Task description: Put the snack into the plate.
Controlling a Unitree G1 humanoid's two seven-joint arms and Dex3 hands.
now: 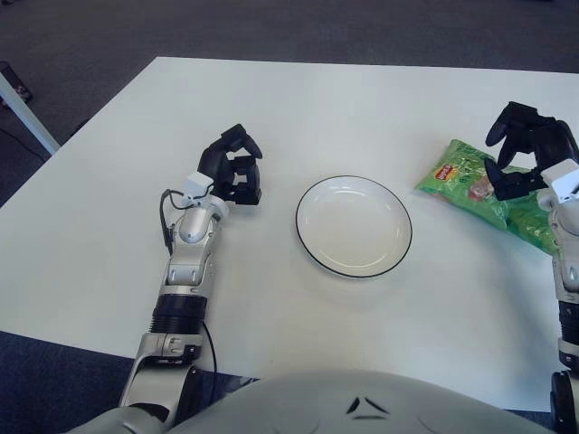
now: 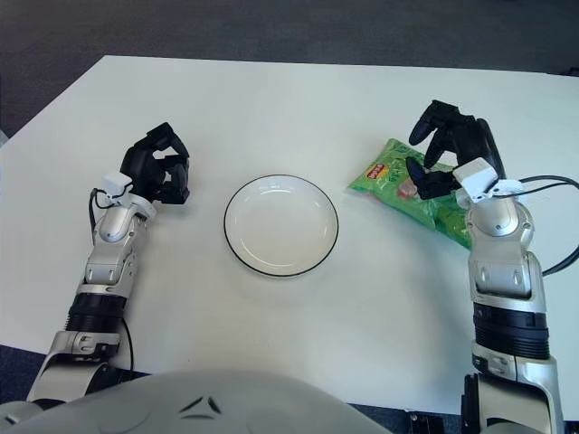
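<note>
A green snack bag [image 2: 387, 177] lies flat on the white table, to the right of a white plate [image 2: 280, 226] with a thin black rim. The plate holds nothing. My right hand [image 2: 445, 155] is over the bag's right half, fingers arched and spread above it, thumb low near the bag's top face. The fingers are not closed on the bag. The hand hides part of the bag. My left hand [image 2: 158, 169] shows to the left of the plate with its fingers curled and holds nothing.
The white table [image 1: 362, 99] runs to dark carpet at the far and left edges. A white leg of some frame [image 1: 25, 113] stands off the table's left corner. A cable [image 2: 552, 185] hangs by my right wrist.
</note>
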